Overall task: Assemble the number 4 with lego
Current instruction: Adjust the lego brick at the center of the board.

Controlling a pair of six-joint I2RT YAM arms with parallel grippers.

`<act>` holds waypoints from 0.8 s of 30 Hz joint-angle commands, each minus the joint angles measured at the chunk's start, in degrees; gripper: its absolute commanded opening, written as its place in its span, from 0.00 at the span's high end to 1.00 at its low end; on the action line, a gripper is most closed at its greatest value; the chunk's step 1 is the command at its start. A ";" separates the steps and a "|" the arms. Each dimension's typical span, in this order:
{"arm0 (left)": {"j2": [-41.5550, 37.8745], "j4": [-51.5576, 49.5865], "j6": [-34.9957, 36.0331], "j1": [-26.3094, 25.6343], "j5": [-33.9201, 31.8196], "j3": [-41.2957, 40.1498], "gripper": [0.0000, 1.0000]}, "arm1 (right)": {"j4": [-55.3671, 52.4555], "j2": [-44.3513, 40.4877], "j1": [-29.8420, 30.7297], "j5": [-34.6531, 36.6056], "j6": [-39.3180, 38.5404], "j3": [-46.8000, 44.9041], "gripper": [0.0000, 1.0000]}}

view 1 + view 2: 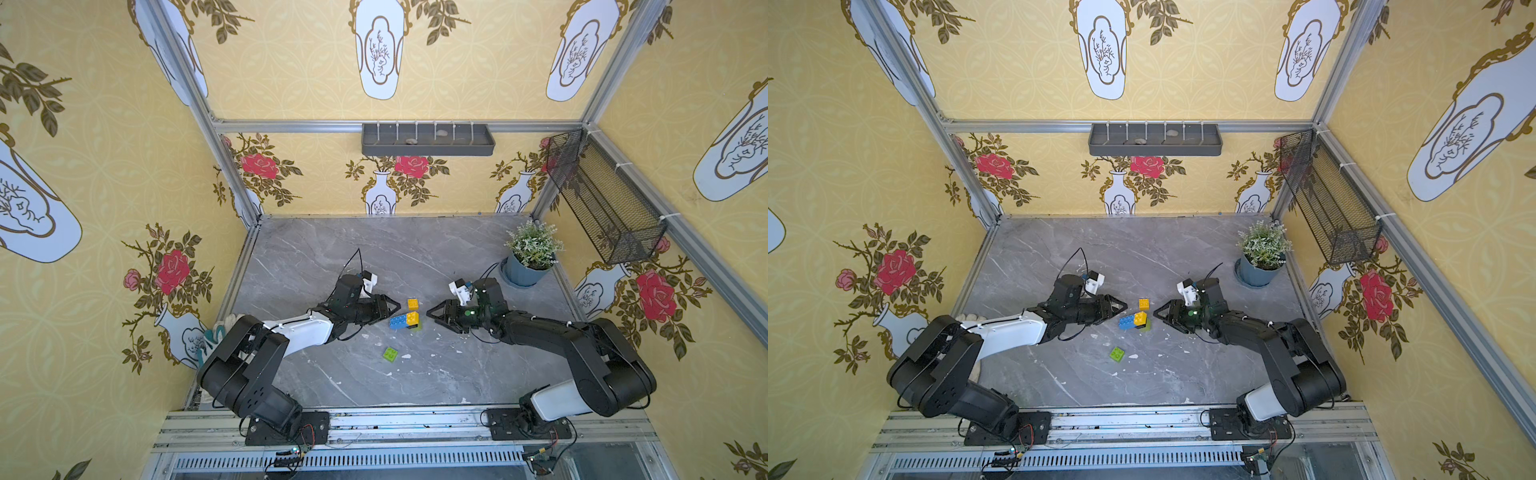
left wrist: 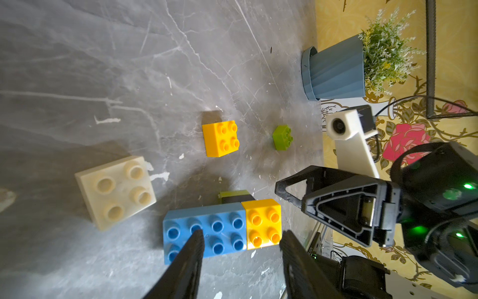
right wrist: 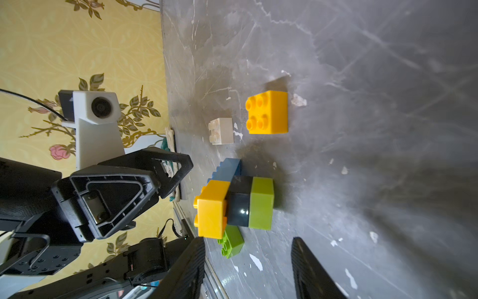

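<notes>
While both arms reach toward the middle of both top views, the number 4 (image 1: 405, 321) lies on the grey table (image 1: 332, 257) between them, its blue and yellow bricks joined. The left gripper (image 1: 397, 308) and right gripper (image 1: 430, 314) have their jaws parted and hold nothing. A yellow brick (image 1: 413, 304) sits just above the cluster and a green brick (image 1: 390, 354) lies below it. A white brick (image 2: 116, 191) lies apart in the left wrist view.

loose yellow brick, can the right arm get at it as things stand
Probably yes: the loose yellow brick stands alone just ahead of the open right hand, nothing between them; the joined cluster sits off to one side.
</notes>
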 commanded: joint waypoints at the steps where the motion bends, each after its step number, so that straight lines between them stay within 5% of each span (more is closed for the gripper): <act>1: -1.19 0.90 -0.46 0.25 -1.06 -0.28 0.49 | -9.69 -1.07 3.82 8.25 -3.81 4.28 0.43; 7: -3.72 -1.65 -0.02 0.63 -1.95 0.59 0.48 | -14.89 -0.03 7.56 14.52 -3.01 8.62 0.46; 24: -4.15 -1.10 0.53 1.06 -1.44 -1.60 0.49 | -9.41 2.49 9.53 10.43 -2.12 8.94 0.49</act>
